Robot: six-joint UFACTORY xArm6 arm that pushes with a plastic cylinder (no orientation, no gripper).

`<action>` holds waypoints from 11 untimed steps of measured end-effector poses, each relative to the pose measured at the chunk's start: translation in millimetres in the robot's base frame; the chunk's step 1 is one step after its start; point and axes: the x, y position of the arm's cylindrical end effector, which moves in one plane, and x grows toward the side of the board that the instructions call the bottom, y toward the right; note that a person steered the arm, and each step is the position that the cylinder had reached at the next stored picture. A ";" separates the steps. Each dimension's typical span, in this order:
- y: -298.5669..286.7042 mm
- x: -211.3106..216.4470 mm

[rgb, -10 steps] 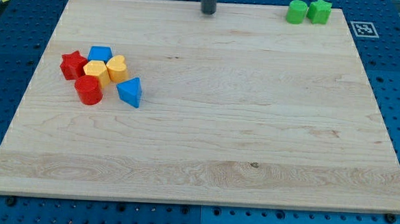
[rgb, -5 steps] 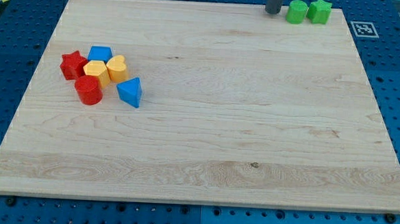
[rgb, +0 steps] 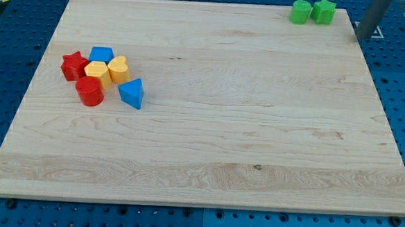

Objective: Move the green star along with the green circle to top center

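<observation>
The green star (rgb: 324,11) and the green circle (rgb: 301,12) sit side by side, touching, at the board's top right corner, the circle on the left. My tip (rgb: 365,37) is to the right of the star, just past the board's right edge and slightly lower in the view. It touches neither green block.
A cluster lies at the view's left: red star (rgb: 72,66), blue block (rgb: 101,54), two yellow blocks (rgb: 98,72) (rgb: 118,68), red cylinder (rgb: 89,91), blue triangle (rgb: 131,93). A printed marker sits just beyond the board's top right corner, partly behind the rod.
My tip has swept right along the top edge, from top centre, past the left side of the green circle, to beyond the board's right edge. No block has moved.
</observation>
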 end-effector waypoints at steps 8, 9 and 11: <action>-73.7 -66.9; -91.0 -66.9; -74.3 -66.9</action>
